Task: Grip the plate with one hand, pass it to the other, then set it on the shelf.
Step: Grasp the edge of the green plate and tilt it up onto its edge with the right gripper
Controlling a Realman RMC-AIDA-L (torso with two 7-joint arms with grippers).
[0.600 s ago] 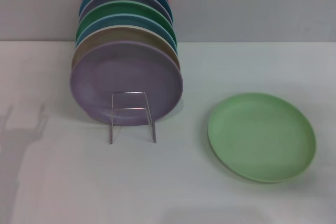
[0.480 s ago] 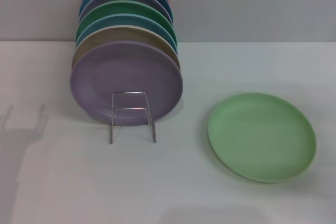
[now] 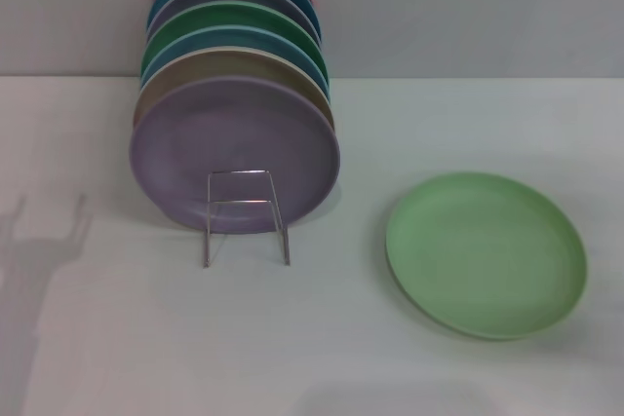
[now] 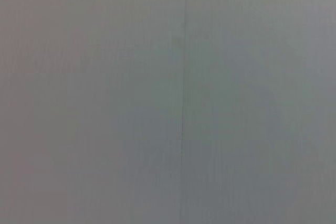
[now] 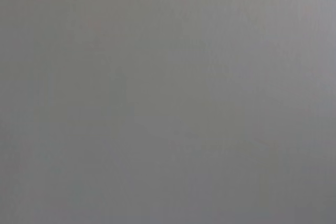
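1. The plate (image 3: pixel 486 255) at about four o'clock looked like matt plastic, smooth, with only a faint sheen along its rim.
2. The shelf (image 3: pixel 246 216) was thin bare metal wire, silvery and shiny.
3. The lavender plate (image 3: pixel 235 155) at ten o'clock had a smooth, dull, plastic-like face.
4. The table (image 3: pixel 117 338) was a plain white, matt surface.
5. Both wrist views showed only a flat, matt grey surface.

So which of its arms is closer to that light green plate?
Cannot tell: neither gripper is in view. The plate lies flat on the robot's right side, so the right arm probably has the shorter reach.
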